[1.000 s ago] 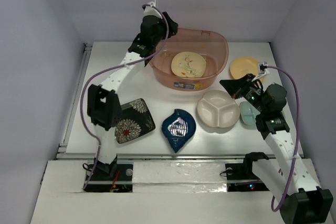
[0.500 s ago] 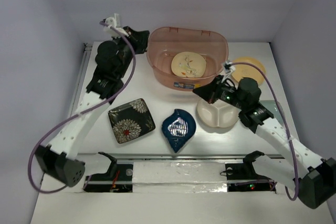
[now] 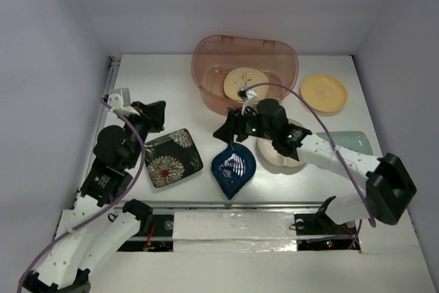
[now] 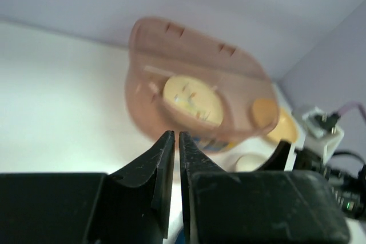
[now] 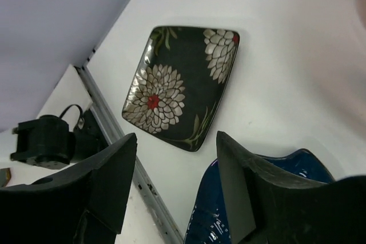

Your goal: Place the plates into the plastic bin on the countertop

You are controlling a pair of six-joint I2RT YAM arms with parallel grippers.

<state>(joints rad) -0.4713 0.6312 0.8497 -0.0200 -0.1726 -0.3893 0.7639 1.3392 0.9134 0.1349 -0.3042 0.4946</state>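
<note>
— Hovering over the dishes like that, is the right tool (image 3: 221,132) holding anything?

— No. Its two fingers (image 5: 108,181) stand wide apart with nothing between them. From its wrist camera the black square floral plate (image 5: 183,87) shows through the gap, lying flat on the bench (image 3: 151,77). The tool hangs above the far edge of the dark blue leaf-shaped plate (image 3: 234,169).

— And the left tool (image 3: 158,109)?

— Its jaws are drawn almost together, only a sliver between them, and they grip nothing. It sits toward the left side of the bench, just beyond the far corner of the black plate, pointing at the plastic bin (image 3: 203,84).

— Where does the bin stand?

— At the far middle of the bench. One dish lies on its floor, the cream round plate (image 3: 250,77) with the branch drawing.

— The other plates?

— All out on the bench. The black one and the blue leaf lie side by side near the front, close but apart. The white three-section plate (image 3: 273,154) is just right of the leaf, mostly hidden under the right arm. The pale green rectangular plate (image 3: 353,141) peeks out past that arm. The plain yellow round plate (image 3: 323,92) lies right of the bin, clear of it.
</note>
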